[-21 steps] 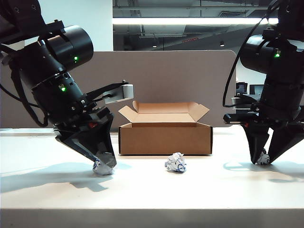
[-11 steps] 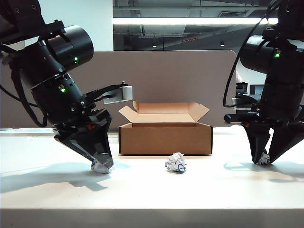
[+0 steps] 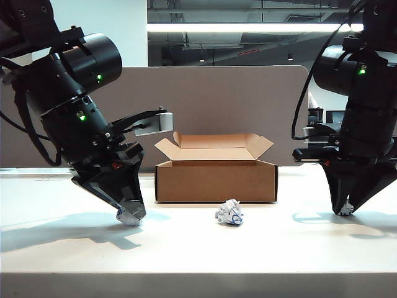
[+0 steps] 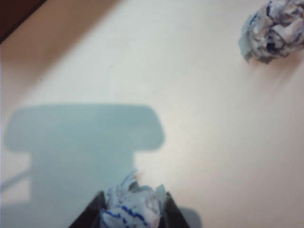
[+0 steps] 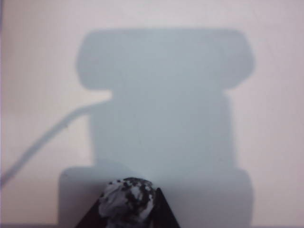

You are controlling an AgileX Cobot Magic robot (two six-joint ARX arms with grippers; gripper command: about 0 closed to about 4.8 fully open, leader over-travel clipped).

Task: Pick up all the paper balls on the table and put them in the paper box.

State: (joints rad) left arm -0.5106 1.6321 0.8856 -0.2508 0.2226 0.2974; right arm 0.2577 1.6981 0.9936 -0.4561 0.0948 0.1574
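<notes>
Three paper balls sit on the off-white bench (image 3: 198, 248), which carries soft arm shadows under a ceiling light strip, with a grey-brown divider panel (image 3: 217, 99) behind. The paper box (image 3: 216, 180) stands open at mid-bench, flaps up. One loose ball (image 3: 229, 213) lies just in front of it. At the left, the left gripper (image 3: 129, 214) has its fingers pressed narrow around a blue-marked ball (image 4: 130, 206); the left wrist view alone shows that print up close. At the right, the right gripper (image 3: 345, 209) pinches a dark-speckled ball (image 5: 127, 198) low at the bench.
</notes>
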